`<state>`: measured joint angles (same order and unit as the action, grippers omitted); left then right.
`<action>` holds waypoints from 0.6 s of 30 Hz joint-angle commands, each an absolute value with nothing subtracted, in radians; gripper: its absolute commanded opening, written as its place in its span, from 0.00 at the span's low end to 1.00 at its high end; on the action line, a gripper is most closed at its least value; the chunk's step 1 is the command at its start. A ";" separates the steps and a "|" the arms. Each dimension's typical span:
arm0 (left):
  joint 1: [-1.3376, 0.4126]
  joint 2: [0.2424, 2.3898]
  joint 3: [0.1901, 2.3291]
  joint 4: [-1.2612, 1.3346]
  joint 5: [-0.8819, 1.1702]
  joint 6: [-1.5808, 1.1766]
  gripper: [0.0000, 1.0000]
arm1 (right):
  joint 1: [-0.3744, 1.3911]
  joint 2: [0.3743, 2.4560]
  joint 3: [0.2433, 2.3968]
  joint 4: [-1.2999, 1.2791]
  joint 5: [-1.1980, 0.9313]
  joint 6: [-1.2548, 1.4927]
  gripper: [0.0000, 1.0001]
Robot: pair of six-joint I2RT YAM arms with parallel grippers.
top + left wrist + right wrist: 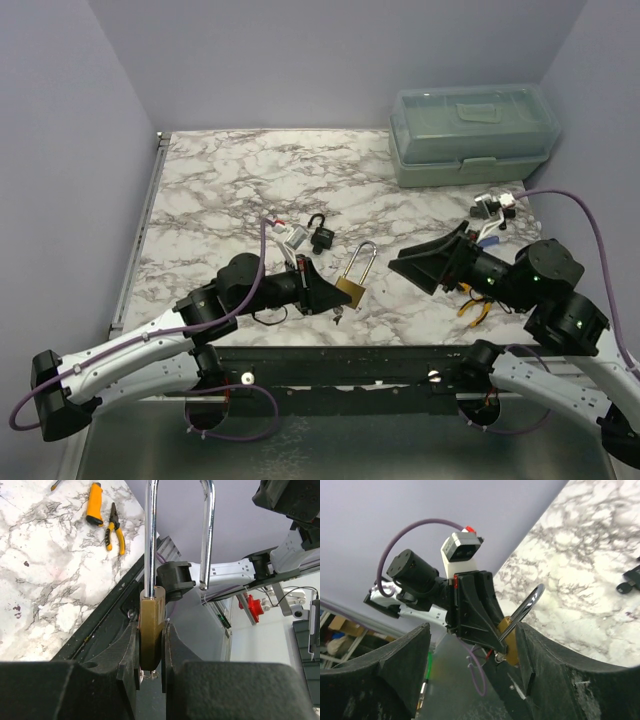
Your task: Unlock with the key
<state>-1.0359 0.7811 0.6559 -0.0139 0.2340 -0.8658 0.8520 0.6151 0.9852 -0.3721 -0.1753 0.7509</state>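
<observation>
A brass padlock [350,291] with a chrome shackle [366,258] is held upright off the table, and my left gripper [333,290] is shut on its body. In the left wrist view the lock body [151,630] is pinched between both pads, and one shackle leg [206,540] ends free above the body. A small silvery piece, apparently the key [150,675], sticks out of the lock's underside. My right gripper [415,262] is open, just right of the lock and apart from it. Its wrist view shows the padlock [510,641] beyond the open fingers [555,670].
A small black padlock [321,237] lies on the marble behind the left gripper. Yellow pliers [473,309] lie under the right arm. A green-grey toolbox [472,135] stands at the back right, with a small blue item [492,212] before it.
</observation>
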 commanded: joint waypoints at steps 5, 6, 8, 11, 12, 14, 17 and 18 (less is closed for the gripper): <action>-1.035 0.734 0.742 0.008 0.307 -0.835 0.00 | 0.860 0.556 1.018 -0.462 -0.072 0.572 0.75; -1.034 0.734 0.750 0.002 0.317 -0.828 0.00 | 0.859 0.562 1.026 -0.475 -0.041 0.582 0.75; -1.035 0.734 0.762 -0.030 0.337 -0.815 0.00 | 0.860 0.600 1.062 -0.533 0.041 0.610 0.74; -1.035 0.732 0.770 -0.051 0.345 -0.805 0.00 | 0.860 0.678 1.103 -0.578 -0.009 0.608 0.73; -1.035 0.732 0.769 -0.053 0.346 -0.804 0.00 | 0.860 0.700 1.105 -0.580 -0.040 0.607 0.72; -1.035 0.732 0.770 -0.054 0.350 -0.802 0.00 | 0.859 0.740 1.101 -0.569 -0.086 0.614 0.70; -1.034 0.740 0.770 -0.053 0.348 -0.801 0.00 | 0.860 0.778 1.086 -0.516 -0.134 0.668 0.69; -1.035 0.742 0.769 -0.054 0.346 -0.801 0.00 | 0.860 0.787 1.083 -0.494 -0.150 0.698 0.69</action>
